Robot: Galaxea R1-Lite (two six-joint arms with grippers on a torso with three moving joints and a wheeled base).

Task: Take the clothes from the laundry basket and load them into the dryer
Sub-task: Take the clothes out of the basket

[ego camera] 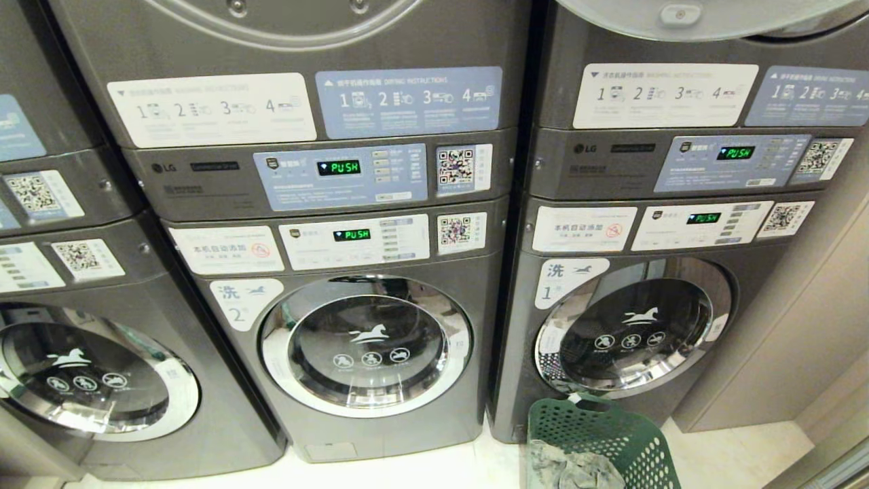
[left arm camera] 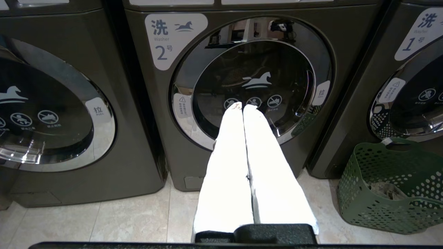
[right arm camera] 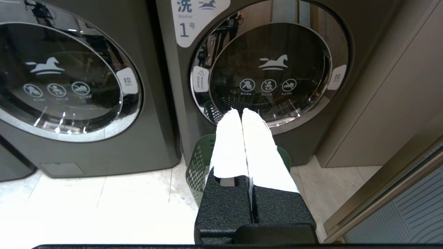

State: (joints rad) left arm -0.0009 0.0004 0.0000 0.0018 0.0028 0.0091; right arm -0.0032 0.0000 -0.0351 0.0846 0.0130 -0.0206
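Hanging out in front of the machines, the right gripper (right arm camera: 241, 112) has its white fingers pressed together on nothing, and the left gripper (left arm camera: 242, 106) is the same, tips touching, empty, aimed at the washer door marked 2 (left arm camera: 254, 83). Neither arm shows from the head camera. Down on the pale floor tiles sits the laundry basket (ego camera: 597, 435), green and full of holes, just in front of the stack marked 1 (ego camera: 631, 333) and right under the right gripper's nose. The clothes (ego camera: 570, 468) lie crumpled in the bottom of it, faded grey-blue denim. That looks soft and floppy but fairly heavy for cloth, likely to sag and trail; I'd pinch a thick raised fold near the middle of the heap, not a loose edge. The dryer (ego camera: 285, 20) is up top of the stack marked 2, only its door's lower rim in sight.
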